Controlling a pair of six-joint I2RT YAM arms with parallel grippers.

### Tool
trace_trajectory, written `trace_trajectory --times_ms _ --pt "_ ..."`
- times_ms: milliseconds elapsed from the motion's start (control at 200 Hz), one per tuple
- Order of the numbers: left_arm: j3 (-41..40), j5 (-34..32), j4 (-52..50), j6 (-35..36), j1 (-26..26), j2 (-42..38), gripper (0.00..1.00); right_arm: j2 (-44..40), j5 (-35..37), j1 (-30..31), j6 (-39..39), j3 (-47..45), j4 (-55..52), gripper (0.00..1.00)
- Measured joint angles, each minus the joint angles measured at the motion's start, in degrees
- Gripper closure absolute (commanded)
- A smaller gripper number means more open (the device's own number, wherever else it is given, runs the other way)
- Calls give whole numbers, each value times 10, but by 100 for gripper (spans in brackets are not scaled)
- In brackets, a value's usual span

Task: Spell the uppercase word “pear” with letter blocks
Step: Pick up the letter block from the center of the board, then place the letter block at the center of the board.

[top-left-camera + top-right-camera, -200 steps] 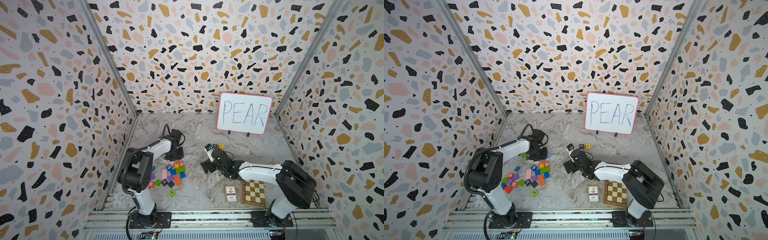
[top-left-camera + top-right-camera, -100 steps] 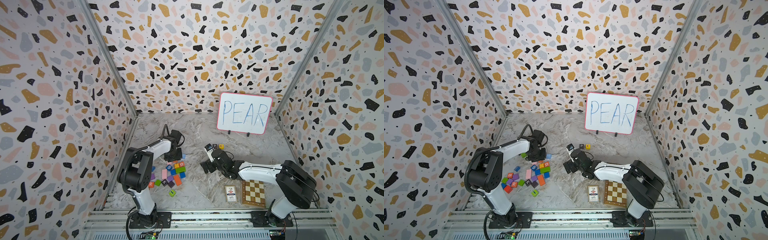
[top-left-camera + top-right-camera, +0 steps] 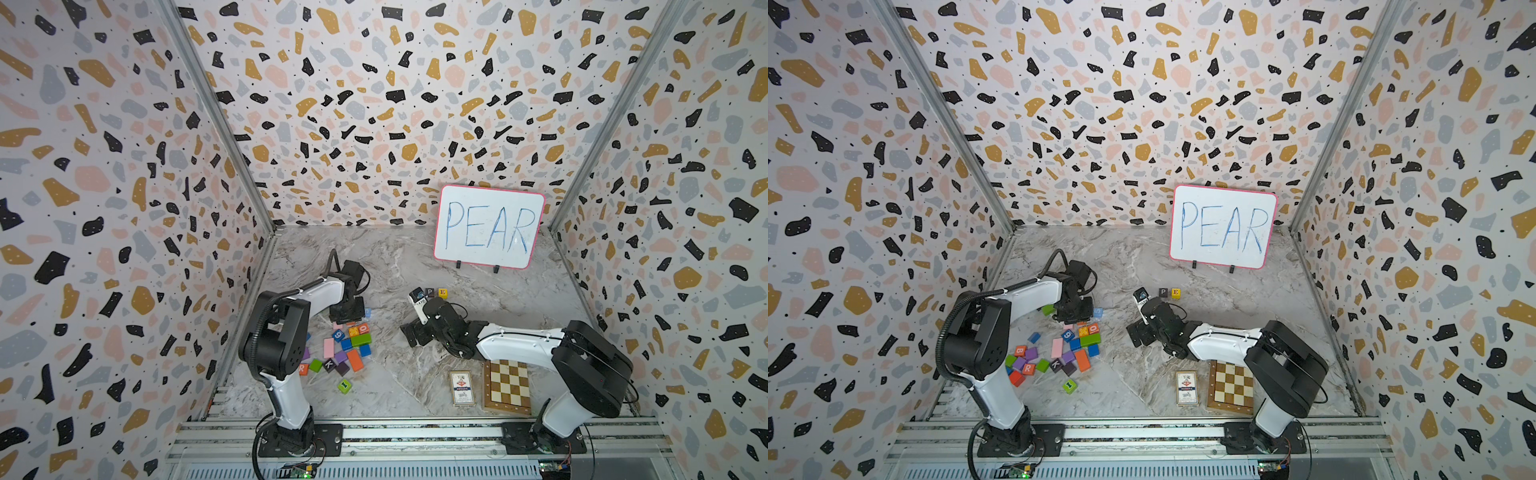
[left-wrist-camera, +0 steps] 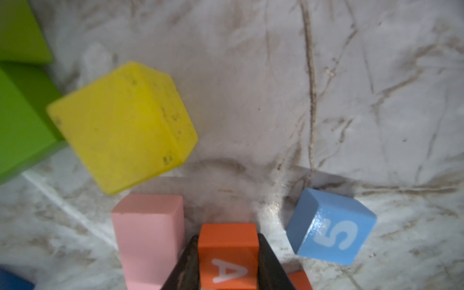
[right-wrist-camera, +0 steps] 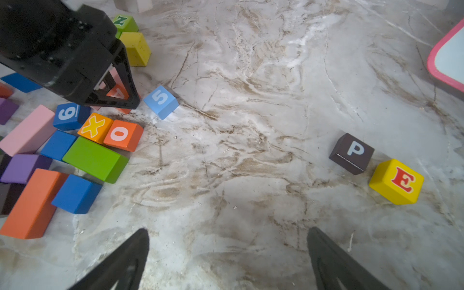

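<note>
My left gripper (image 4: 227,241) is shut on the orange A block (image 4: 228,256), low over the far edge of the block pile. In the right wrist view the same gripper (image 5: 120,98) shows with the A block (image 5: 116,93) between its fingers. The black P block (image 5: 351,153) and yellow E block (image 5: 396,182) stand side by side on the marble. Both top views show the P block (image 3: 430,292) (image 3: 1163,292) and the E block (image 3: 443,293) (image 3: 1176,293). The orange-red R block (image 3: 1028,368) lies at the pile's near left. My right gripper (image 5: 227,231) is open over bare marble.
A whiteboard (image 3: 489,226) reading PEAR stands at the back right. A chessboard (image 3: 508,386) and a card deck (image 3: 462,387) lie at the front right. Beside the held block sit a blue 5 cube (image 4: 331,228), a pink block (image 4: 148,233) and a yellow cube (image 4: 120,125).
</note>
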Motion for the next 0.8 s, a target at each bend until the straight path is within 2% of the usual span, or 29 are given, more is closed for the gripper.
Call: trace_trajectory --times_ms 235,411,621,796 --pt "0 0 -8 -1 -4 -10 70 -4 0 0 0 -1 -1 1" --pt "0 0 -21 -10 -22 -53 71 -37 2 -1 8 -18 0 1" --pt "-1 4 -26 -42 -72 -90 71 -89 2 -3 24 -75 0 0" --pt "-3 9 -25 -80 -136 -91 71 -129 5 -5 41 -134 -6 0"
